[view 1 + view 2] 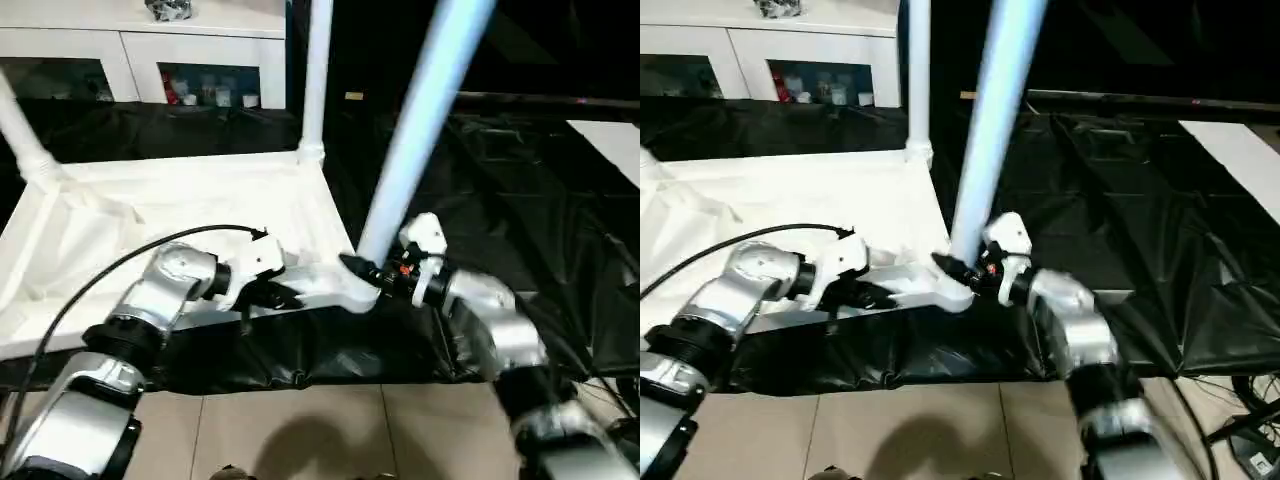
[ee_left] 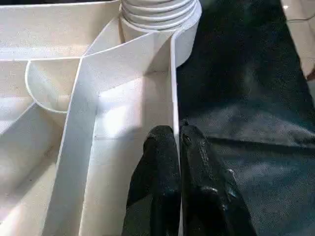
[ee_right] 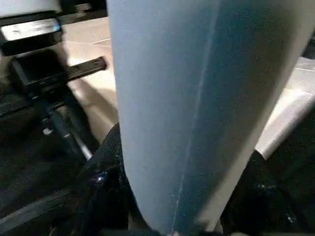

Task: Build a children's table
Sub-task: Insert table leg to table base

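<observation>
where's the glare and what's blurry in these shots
Left eye view: the table top is washed out by glare, its ribs hardly readable. Right wrist view: the leg looms close and soft, bluish. Left wrist view: sharp, with a bright patch on the flat panel between a rib and the outer wall.

**Left gripper pinches the table top's rim**

The left gripper [image 2: 178, 162] has its two black fingers [image 2: 157, 172] pressed together on the thin outer wall of the upturned white table top [image 2: 83, 128]. Ribs cross the underside. A ribbed leg base [image 2: 157, 12] sits in the corner socket ahead, black cloth [image 2: 246, 98] alongside.
</observation>
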Controlling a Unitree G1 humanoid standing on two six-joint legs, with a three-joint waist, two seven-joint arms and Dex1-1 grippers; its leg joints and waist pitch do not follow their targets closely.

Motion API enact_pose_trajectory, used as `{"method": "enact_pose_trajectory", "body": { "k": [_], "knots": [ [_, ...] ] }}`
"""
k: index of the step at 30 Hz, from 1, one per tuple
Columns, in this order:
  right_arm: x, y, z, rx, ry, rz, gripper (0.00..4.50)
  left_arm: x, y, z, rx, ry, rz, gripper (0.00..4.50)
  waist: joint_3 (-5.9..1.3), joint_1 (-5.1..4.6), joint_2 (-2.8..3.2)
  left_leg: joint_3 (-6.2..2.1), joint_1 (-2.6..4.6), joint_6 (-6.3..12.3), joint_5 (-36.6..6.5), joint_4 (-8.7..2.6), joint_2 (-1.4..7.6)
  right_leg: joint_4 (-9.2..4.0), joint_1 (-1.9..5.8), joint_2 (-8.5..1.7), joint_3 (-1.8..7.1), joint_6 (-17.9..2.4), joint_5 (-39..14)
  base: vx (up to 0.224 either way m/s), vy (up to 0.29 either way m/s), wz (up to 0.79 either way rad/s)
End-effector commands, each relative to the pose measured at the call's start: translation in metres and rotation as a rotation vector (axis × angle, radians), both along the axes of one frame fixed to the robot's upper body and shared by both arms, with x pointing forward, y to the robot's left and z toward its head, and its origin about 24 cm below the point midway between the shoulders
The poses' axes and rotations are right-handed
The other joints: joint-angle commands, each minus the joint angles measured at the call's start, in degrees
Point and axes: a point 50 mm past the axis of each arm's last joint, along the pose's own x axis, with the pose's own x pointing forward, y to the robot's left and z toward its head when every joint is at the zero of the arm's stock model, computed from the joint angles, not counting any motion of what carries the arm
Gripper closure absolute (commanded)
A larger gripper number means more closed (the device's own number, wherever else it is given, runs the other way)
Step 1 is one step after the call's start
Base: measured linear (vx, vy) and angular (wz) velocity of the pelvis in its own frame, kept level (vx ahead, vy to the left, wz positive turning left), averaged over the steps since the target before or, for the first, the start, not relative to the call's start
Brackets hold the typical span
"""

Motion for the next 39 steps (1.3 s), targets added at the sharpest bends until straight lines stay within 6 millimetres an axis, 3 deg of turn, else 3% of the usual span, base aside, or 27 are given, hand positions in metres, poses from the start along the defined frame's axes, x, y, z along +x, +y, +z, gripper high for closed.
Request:
{"method": "enact_pose_trajectory", "body": {
  "k": [1, 10, 11, 15, 19, 21, 24, 27, 29, 30, 33, 34, 39],
  "knots": [
    [-0.017, 0.002, -0.031, -0.064, 0.162, 0.098, 2.61, 0.006, -0.007, 0.019, 0.001, -0.067, -0.069, 4.50, -3.61, -0.20, 0.84, -0.74, 1.16, -0.32, -23.1, -4.64, 1.63, -5.22, 2.03, -4.06, 2.69, -8.4, -27.8, 0.000, 0.000, 0.00],
    [-0.032, 0.004, -0.033, -0.089, 0.159, 0.261, 2.61, 0.008, 0.007, 0.028, 0.030, -0.065, -0.100, 4.50, -3.59, 0.18, 0.72, -0.74, 1.27, -0.65, -24.1, -4.72, 1.66, -5.34, 1.92, -4.21, 2.73, -8.3, -28.8, 0.000, 0.000, 0.00],
    [-0.033, 0.004, -0.034, -0.091, 0.158, 0.277, 2.61, 0.008, 0.008, 0.029, 0.031, -0.062, -0.107, 4.50, -3.32, 0.19, 1.00, -0.80, 1.31, -0.78, -24.7, -4.80, 1.65, -5.43, 1.76, -4.21, 2.71, -8.2, -29.4, 0.000, 0.000, 0.00],
    [-0.035, 0.008, -0.034, -0.098, 0.133, 0.295, 2.61, 0.010, 0.010, 0.031, 0.037, -0.060, -0.093, 4.50, -3.51, 0.21, 1.00, -0.88, 1.43, -0.96, -25.4, -4.81, 1.61, -5.57, 1.83, -4.23, 2.67, -7.9, -30.2, 0.000, 0.000, 0.00],
    [-0.025, 0.010, -0.031, -0.075, 0.124, 0.203, 2.61, 0.016, 0.003, 0.034, 0.000, -0.080, -0.031, 4.50, -3.39, -0.06, 0.86, -0.90, 1.45, -1.17, -26.0, -4.69, 1.55, -5.66, 1.63, -4.27, 2.56, -8.0, -31.5, 0.000, 0.000, 0.00],
    [-0.009, 0.010, -0.027, -0.053, 0.103, 0.043, 2.61, 0.021, -0.004, 0.035, -0.034, -0.098, 0.026, 4.50, -3.32, -0.12, 0.80, -0.98, 1.86, -1.46, -26.9, -4.46, 1.46, -6.07, 1.35, -4.40, 2.27, -7.3, -34.1, 0.000, 0.000, 0.00],
    [0.011, 0.006, -0.023, -0.033, 0.097, -0.188, 2.61, 0.028, -0.018, 0.037, -0.069, -0.126, 0.111, 4.50, -3.27, -0.98, 0.79, -1.57, 1.34, -1.96, -27.4, -4.48, 1.30, -6.88, 1.99, -4.61, 1.17, -4.7, -38.1, 0.000, 0.000, 0.00],
    [0.025, 0.003, -0.021, -0.034, 0.099, -0.373, 2.61, 0.034, -0.035, 0.037, -0.084, -0.166, 0.193, 4.50, -3.51, -1.65, 1.10, -1.78, 1.72, -2.60, -28.5, -4.53, 1.56, -6.86, 1.93, -4.55, 0.64, -5.7, -35.2, 0.000, 0.000, 0.00],
    [0.031, 0.003, -0.021, -0.047, 0.112, -0.460, 2.61, 0.036, -0.050, 0.036, -0.088, -0.197, 0.245, 4.50, -3.44, -2.01, 1.12, -1.77, 1.07, -2.00, -28.3, -4.70, 1.54, -6.73, 2.37, -4.54, 0.29, -6.4, -31.9, 0.000, 0.000, 0.00],
    [0.032, 0.003, -0.021, -0.049, 0.117, -0.484, 2.62, 0.036, -0.055, 0.036, -0.084, -0.209, 0.262, 4.50, -3.52, -1.96, 0.99, -1.64, 1.32, -1.89, -28.3, -4.63, 1.53, -6.88, 2.25, -4.61, 0.32, -6.4, -31.8, 0.000, 0.000, 0.00],
    [0.035, 0.006, -0.023, -0.053, 0.136, -0.535, 2.62, 0.036, -0.073, 0.032, -0.076, -0.239, 0.308, 4.50, -3.76, -1.73, 0.60, -0.95, 1.26, -0.59, -25.0, -4.38, 1.42, -6.56, 2.09, -4.73, 0.98, -8.0, -28.8, 0.000, 0.000, 0.00],
    [0.036, 0.010, -0.024, -0.053, 0.145, -0.548, 2.62, 0.035, -0.082, 0.029, -0.076, -0.238, 0.325, 4.50, -3.94, -1.42, 0.64, -0.81, 0.87, -0.10, -22.7, -4.38, 1.40, -5.92, 2.33, -4.68, 1.22, -9.0, -25.6, 0.000, 0.000, 0.00],
    [0.036, 0.022, -0.027, -0.046, 0.166, -0.561, 2.62, 0.033, -0.088, 0.024, -0.066, -0.233, 0.315, 4.50, -4.19, -1.25, 0.73, -0.38, 0.61, 0.81, -19.3, -4.48, 1.41, -5.12, 2.59, -4.41, 1.65, -11.0, -19.2, 0.000, 0.000, 0.00]
  ]
}}
